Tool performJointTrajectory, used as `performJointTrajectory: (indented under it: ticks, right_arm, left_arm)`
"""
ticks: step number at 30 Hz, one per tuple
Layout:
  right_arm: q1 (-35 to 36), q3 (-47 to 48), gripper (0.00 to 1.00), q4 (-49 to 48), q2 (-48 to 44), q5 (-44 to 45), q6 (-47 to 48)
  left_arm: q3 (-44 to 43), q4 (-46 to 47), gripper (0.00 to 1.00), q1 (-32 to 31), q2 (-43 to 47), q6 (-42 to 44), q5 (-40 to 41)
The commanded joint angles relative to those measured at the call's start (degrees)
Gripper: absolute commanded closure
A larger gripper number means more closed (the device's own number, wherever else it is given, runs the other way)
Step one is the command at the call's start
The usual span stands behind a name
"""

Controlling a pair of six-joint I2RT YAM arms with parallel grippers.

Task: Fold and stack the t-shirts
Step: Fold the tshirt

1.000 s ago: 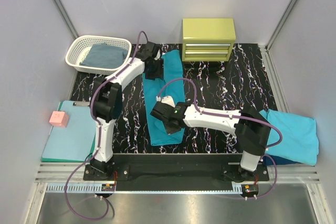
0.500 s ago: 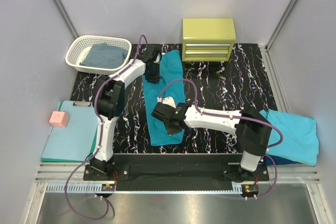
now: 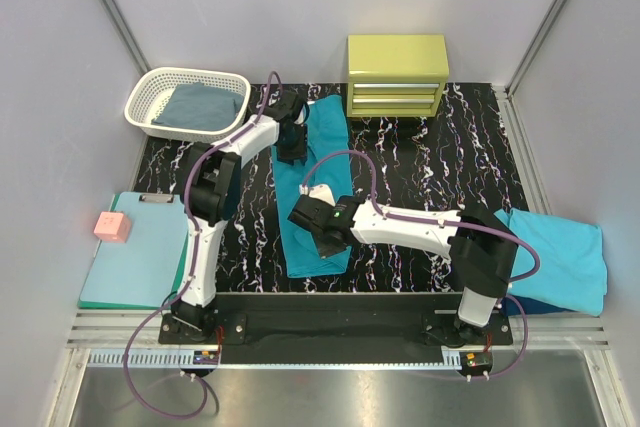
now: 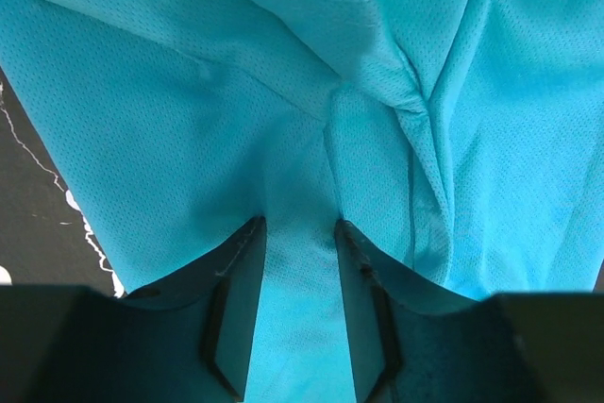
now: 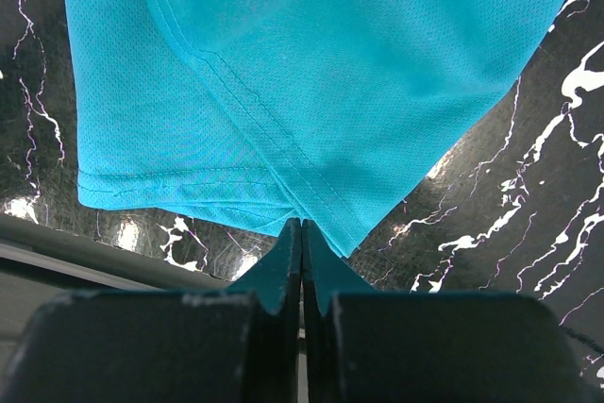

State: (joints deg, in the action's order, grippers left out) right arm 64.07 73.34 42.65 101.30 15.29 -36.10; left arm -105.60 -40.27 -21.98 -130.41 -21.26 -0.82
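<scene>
— Where is the teal t-shirt (image 3: 320, 262) to be found?

— It is laid out as a long narrow strip down the middle of the black marbled tabletop (image 3: 430, 167), its far end close to the yellow-green drawer cabinet (image 3: 397, 75).

— How is the left pincer (image 3: 292, 142) seen?

— It is set over the far end of the strip. In the left wrist view its two fingers (image 4: 241, 299) are held partly apart, with a moderate gap. Wrinkled teal cloth is seen between and beyond them. Whether any cloth is gripped cannot be told.

— And the right pincer (image 3: 325, 237)?

— It is placed at the near end of the strip. In the right wrist view the pincer (image 5: 301, 226) is closed, finger against finger, with no gap seen. Its tips are met by the stitched hem at a corner of the shirt. Whether a fold is pinched there cannot be told.

— What else is shown?

— A lighter turquoise t-shirt (image 3: 560, 247) is lying at the right edge, with dark blue cloth (image 3: 540, 304) under it. A white basket (image 3: 140, 97) with grey-blue cloth in it is placed at the far left. A mint-green clipboard (image 3: 130, 267) is laid at the near left, and a pink block (image 3: 112, 227) is rested at its left edge.
</scene>
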Motion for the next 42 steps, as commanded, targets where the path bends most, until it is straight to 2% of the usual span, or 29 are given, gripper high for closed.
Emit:
performJointTrajectory:
  ticks: [1,9,12,13,17,20,32,42]
  right_arm:
    - [0.5,0.0,0.98,-2.2,-0.3,-1.0,-0.3]
    - [0.5,2.1,0.89,-4.4,3.5,-3.2,0.7]
    - [0.7,3.2,0.74,-5.3,4.1,-3.9,1.8]
    - [0.8,3.5,0.66,-5.8,4.1,-4.0,2.0]
    - [1.2,5.5,0.54,-6.0,6.0,-3.6,3.8]
    - [1.3,7.2,0.48,-5.9,7.2,-3.2,4.8]
    - [1.5,15.2,0.49,-5.7,14.5,0.0,8.0]
    - [1.5,13.1,0.52,-5.9,17.4,3.0,7.6]
  left_arm:
    - [0.3,0.3,0.56,0.4,-2.1,-0.1,0.6]
    - [1.0,0.3,0.55,0.4,-2.8,-0.1,0.7]
    - [1.3,0.3,0.55,0.4,-2.9,0.1,0.6]
    - [1.3,0.2,0.55,0.4,-2.9,0.1,0.7]
    - [1.5,0.3,0.55,0.4,-2.9,0.0,0.7]
    - [1.4,0.3,0.55,0.4,-3.0,-0.1,0.6]
    - [1.2,0.3,0.55,0.4,-3.2,-0.5,-0.1]
    - [1.5,0.2,0.55,0.4,-2.6,-0.7,-0.5]
